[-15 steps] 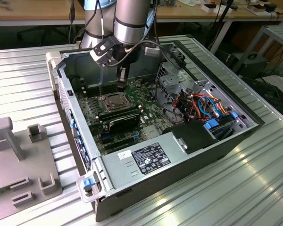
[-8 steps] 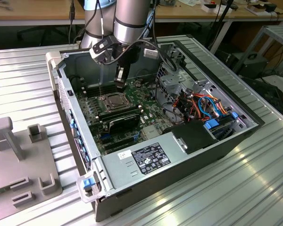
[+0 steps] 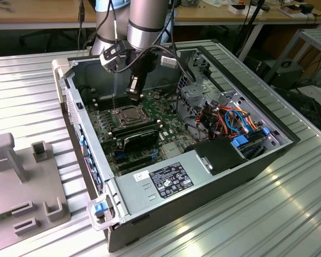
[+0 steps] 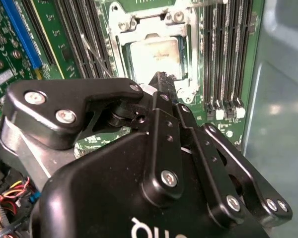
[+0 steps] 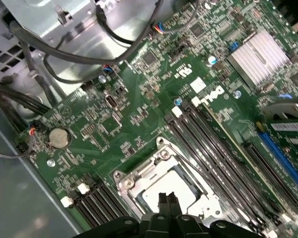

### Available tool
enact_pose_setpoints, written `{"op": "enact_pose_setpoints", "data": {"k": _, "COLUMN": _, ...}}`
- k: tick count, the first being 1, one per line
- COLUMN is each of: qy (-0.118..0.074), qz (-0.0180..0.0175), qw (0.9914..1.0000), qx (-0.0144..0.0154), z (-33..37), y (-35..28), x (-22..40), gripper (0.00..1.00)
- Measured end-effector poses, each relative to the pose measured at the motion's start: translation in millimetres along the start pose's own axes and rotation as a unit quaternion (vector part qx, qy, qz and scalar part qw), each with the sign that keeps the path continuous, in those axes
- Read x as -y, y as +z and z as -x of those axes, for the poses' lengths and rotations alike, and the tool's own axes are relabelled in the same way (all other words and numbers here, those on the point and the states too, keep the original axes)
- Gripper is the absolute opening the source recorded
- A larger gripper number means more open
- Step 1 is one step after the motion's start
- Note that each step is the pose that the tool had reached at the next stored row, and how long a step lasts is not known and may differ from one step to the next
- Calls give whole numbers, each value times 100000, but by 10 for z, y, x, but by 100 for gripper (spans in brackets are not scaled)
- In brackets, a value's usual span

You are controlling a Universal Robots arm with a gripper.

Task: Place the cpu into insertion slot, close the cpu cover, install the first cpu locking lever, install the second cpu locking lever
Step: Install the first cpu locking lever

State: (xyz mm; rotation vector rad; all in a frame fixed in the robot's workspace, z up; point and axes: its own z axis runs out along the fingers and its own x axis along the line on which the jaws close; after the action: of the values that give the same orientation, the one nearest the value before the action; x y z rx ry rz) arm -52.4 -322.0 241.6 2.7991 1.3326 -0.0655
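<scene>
The black claw point(image 5: 166, 201) has its tips drawn together with nothing seen between them. It hangs over the small flat silver-grey cpu point(image 4: 155, 53), which lies in the square metal-rimmed insertion slot point(image 5: 133, 179); contact cannot be made out. The claw's body hides the slot's near edge in both wrist views. The exterior view shows a thin wire locking lever point(image 3: 113, 101) upright beside the slot, inside the open black computer case point(image 3: 203, 199) on the ribbed metal table point(image 3: 267, 219).

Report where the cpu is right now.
In the second wrist view the cpu lies flat on the motherboard, framed by the cpu cover, between banks of black memory slots and just beyond the pincer.
</scene>
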Motion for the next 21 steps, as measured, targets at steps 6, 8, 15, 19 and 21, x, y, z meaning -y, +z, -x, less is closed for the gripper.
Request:
{"op": "enact_pose_setpoints", "data": {"k": 6, "qy": 36, "qz": -5, "qw": 100000, "qx": 7, "z": 94, "y": 3, "x": 116, "gripper": 11}}
{"op": "enact_pose_setpoints", "data": {"k": 8, "qy": 879, "qz": -46, "qw": 99996, "qx": 25, "z": 102, "y": 4, "x": 127, "gripper": 11}}
{"op": "enact_pose_setpoints", "data": {"k": 15, "qy": 7546, "qz": -403, "qw": 99714, "qx": 169, "z": 102, "y": 11, "x": 127, "gripper": 11}}
{"op": "enact_pose_setpoints", "data": {"k": 19, "qy": 9020, "qz": -475, "qw": 99591, "qx": 191, "z": 133, "y": -7, "x": 163, "gripper": 11}}
{"op": "enact_pose_setpoints", "data": {"k": 21, "qy": 9025, "qz": -462, "qw": 99591, "qx": 173, "z": 143, "y": -86, "x": 170, "gripper": 11}}
